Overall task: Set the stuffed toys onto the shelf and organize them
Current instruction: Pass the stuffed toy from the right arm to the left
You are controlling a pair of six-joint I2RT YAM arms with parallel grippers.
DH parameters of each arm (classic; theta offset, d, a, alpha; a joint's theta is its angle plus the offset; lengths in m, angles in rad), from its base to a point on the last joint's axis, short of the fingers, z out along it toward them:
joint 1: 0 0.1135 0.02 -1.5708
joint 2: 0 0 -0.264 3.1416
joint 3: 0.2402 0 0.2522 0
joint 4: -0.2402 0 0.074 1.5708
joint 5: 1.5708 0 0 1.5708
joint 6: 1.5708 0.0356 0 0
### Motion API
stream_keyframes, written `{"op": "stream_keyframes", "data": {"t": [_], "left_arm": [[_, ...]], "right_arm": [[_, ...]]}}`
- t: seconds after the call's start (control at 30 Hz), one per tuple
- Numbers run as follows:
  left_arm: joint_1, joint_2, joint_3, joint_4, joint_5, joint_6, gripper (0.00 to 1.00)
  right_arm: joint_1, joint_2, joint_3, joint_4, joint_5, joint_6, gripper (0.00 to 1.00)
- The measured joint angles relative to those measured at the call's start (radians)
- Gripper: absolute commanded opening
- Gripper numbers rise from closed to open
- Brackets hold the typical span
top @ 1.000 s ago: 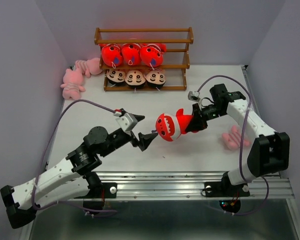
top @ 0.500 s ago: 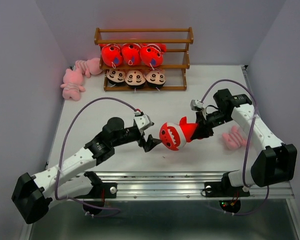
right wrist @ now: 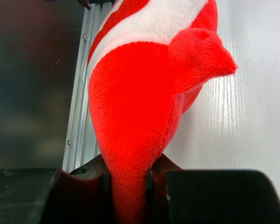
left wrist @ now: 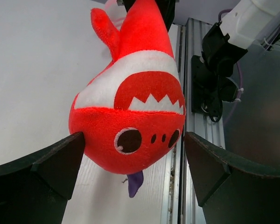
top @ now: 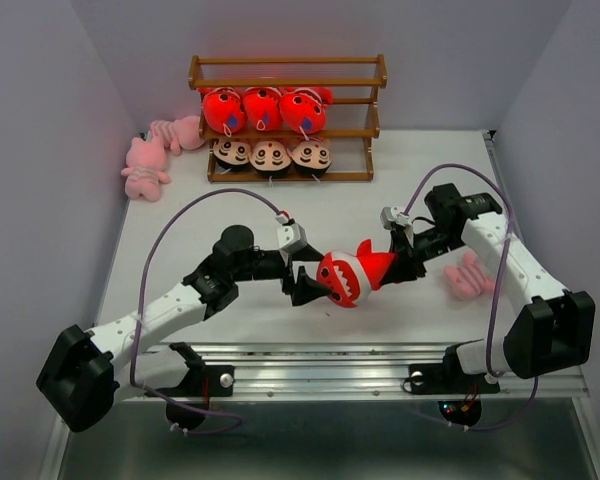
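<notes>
At the upper left, two pink frogs (top: 145, 168) lie on the bench (top: 180, 230) beside the shelf (top: 287, 72), not yet put away. The shelf, at top centre, carries three red fish (top: 263, 108) on its middle tier and three boy dolls (top: 270, 154) on the bottom one. Only those two tiers hold toys, so six of the ten look placed.

At lower centre, the left fingers (left wrist: 42, 172) stand spread wide either side of the head of a fourth fish (top: 352, 275), not closed on it. That fish hangs above the bench between the arms, its tail pinched by the right fingers (right wrist: 205, 191). This looks like a handover midway.

At the right, a third pink frog (top: 468, 275) lies on the bench by the right arm. What is left, as I judge it, is this fish, likely bound for the free spot in the fish row, and all three frogs.
</notes>
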Motion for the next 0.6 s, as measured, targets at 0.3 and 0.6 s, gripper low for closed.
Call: {"op": "stream_keyframes", "data": {"t": [0.3,0.6], "left_arm": [[0.007,0.106,0.0,0.026,0.035,-0.042,0.89],[0.016,0.118,0.0,0.042,0.043,-0.079,0.9]], "right_arm": [[0.019,-0.058,-0.002,-0.005,-0.012,-0.003,0.02],[0.019,-0.065,-0.018,-0.007,-0.024,-0.017,0.03]]}}
